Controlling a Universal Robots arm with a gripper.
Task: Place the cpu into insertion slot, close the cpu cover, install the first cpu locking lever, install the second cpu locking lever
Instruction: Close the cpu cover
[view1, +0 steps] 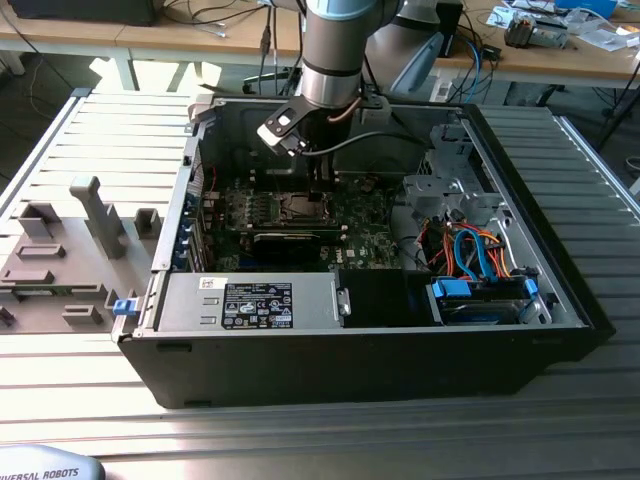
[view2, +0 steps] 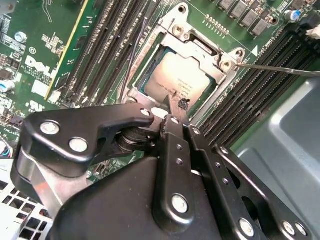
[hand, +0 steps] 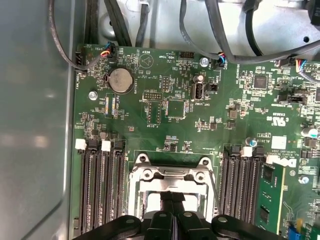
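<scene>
The jaws are pressed together, tips at the edge of the cpu (view2: 176, 80) seated under the cpu cover (view2: 216, 80).

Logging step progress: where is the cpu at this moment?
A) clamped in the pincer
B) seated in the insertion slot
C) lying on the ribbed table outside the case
B: in the second wrist view the cpu lies flat in the insertion slot, silver top showing, with the shut pincer at its edge.
</scene>
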